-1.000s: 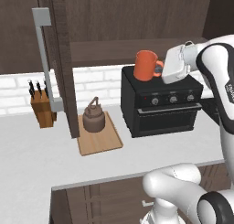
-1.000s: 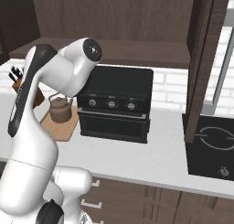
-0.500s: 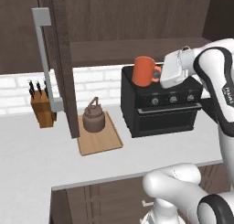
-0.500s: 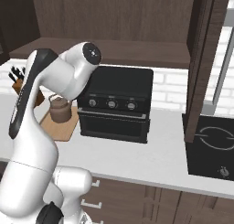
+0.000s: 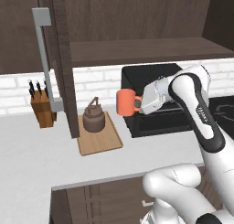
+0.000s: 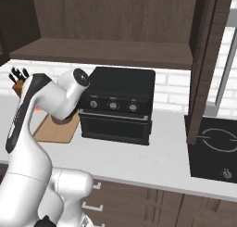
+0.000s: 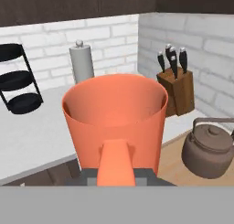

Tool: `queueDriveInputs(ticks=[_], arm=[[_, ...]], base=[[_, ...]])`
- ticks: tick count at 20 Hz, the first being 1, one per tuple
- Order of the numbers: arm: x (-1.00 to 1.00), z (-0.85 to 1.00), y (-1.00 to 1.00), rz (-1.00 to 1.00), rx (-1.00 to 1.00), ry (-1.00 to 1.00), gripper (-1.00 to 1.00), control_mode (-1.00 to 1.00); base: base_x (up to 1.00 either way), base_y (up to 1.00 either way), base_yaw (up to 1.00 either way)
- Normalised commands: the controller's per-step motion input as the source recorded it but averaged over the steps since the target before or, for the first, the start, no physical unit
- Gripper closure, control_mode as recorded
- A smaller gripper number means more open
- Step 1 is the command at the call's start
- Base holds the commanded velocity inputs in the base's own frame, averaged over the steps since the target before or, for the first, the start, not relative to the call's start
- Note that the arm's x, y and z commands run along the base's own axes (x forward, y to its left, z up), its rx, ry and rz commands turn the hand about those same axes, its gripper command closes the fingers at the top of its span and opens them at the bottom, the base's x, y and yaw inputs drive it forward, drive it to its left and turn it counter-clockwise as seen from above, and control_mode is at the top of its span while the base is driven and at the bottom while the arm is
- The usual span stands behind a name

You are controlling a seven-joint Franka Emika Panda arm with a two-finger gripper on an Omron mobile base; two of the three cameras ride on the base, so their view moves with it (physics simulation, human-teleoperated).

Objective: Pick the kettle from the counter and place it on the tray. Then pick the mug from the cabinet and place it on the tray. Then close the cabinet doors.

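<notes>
Holding the mug (image 5: 125,103) by its loop handle, the gripper (image 5: 142,103) has its jaws clamped on that handle; in the hand view the orange handle (image 7: 115,162) runs down between the two dark tips. Mug is upright, in the air, off the counter (image 5: 27,150), in front of the black oven (image 5: 157,74).

Left to right from the jaws, left base view: knife block (image 5: 42,108) far left against the brick wall, then the open cabinet door (image 5: 62,63) with its grey bar handle (image 5: 44,58), then the kettle (image 5: 94,118) sitting on the tray (image 5: 101,141), then the mug just left of the jaws. Tray lies below and left of the jaws, kettle on its back part, well apart from the mug.

Hand view: black tiered rack (image 7: 18,83) left, grey cylinder (image 7: 81,61) behind the mug, kettle (image 7: 211,149) lower right of the jaws.

Cabinet (image 5: 137,22) shelf above the jaws.
</notes>
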Motion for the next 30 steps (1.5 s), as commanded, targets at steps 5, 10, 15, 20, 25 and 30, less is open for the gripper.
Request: queueDriveInputs(ticks=[5, 10, 15, 20, 25, 30], arm=[[0.04, -1.00, 0.63, 0.04, 0.00, 0.27, 1.00, -1.00], [0.27, -0.95, 0.35, 0.01, 0.00, 0.20, 1.00, -1.00], [0.39, -0.64, 0.11, 0.00, 0.00, 0.02, 1.00, -1.00], [0.41, -0.32, 0.06, 0.00, 0.00, -0.01, 1.00, -1.00], [0.37, -0.28, 0.24, 0.00, 0.00, -0.04, 1.00, -1.00], [0.33, -0.26, 0.25, 0.00, 0.00, -0.12, 1.00, -1.00]], base=[[0.00, 0.00, 0.00], [0.00, 0.00, 0.00], [0.00, 0.00, 0.00], [0.00, 0.00, 0.00], [0.00, 0.00, 0.00], [0.00, 0.00, 0.00]])
